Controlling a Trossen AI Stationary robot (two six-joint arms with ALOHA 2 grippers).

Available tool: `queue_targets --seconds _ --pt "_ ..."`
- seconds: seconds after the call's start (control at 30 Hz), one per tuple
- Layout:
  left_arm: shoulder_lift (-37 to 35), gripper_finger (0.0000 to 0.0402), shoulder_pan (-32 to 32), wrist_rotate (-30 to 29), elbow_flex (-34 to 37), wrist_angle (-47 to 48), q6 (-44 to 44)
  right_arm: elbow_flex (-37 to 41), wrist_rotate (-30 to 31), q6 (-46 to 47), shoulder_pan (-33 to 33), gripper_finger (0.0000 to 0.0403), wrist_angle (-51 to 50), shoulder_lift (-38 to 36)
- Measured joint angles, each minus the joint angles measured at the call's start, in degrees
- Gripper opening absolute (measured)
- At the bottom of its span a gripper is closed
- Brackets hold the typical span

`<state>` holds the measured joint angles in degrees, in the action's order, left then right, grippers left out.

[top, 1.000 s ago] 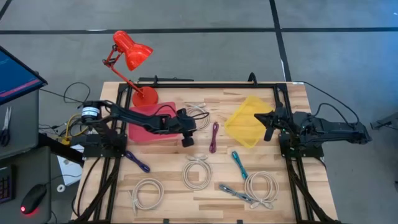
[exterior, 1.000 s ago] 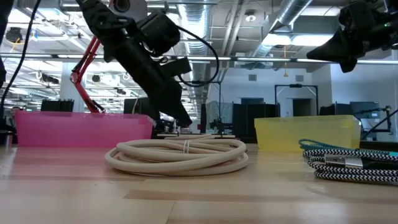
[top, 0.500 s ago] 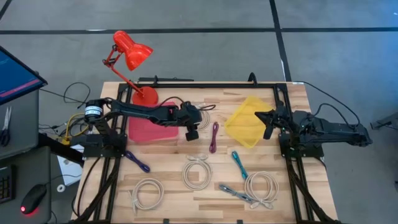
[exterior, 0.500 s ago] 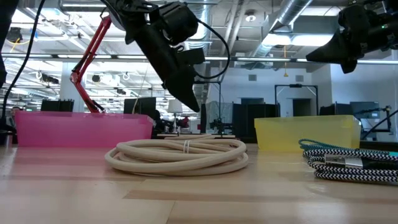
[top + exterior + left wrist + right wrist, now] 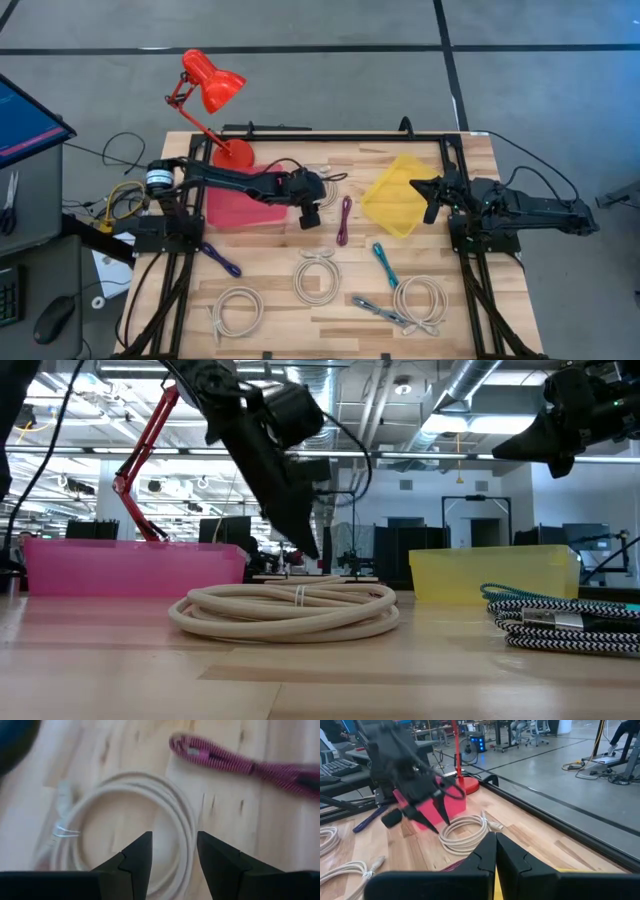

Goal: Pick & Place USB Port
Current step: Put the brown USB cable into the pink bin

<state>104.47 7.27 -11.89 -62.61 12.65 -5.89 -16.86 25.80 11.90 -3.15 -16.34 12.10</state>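
Lowering squarely over the white coiled USB cable (image 5: 131, 849) is judged to be what the step needs: the left gripper (image 5: 172, 851) is held open above it, one strand of the loop lying between the fingertips, and that strand should be centred before closing. The magenta braided cable (image 5: 240, 763), just beyond the fingers, is shown only by the left wrist view up close. The pink bin (image 5: 243, 205) behind the left gripper and the right gripper (image 5: 428, 200), closed and parked over the yellow bin (image 5: 395, 200), are revealed by the high view.

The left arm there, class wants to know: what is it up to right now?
The left gripper hangs, jaws open and empty, above a coiled white cable near the pink bin, with a purple cable lying beside it. The right gripper waits shut over the yellow bin. Nothing has been picked up yet; other cables lie spread on the wooden table.
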Motion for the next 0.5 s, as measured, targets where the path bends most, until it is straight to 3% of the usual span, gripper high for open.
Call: queue_targets --seconds 0.2,0.5 --pt "4.82 0.0156 0.00 -0.02 0.11 -2.68 0.29 0.00 -0.02 0.15 0.02 0.0000 -1.38 0.00" --pt "6.05 0.0155 0.18 -0.03 0.11 -6.88 0.43 0.00 -0.02 0.17 0.02 0.0000 -3.36 0.00"
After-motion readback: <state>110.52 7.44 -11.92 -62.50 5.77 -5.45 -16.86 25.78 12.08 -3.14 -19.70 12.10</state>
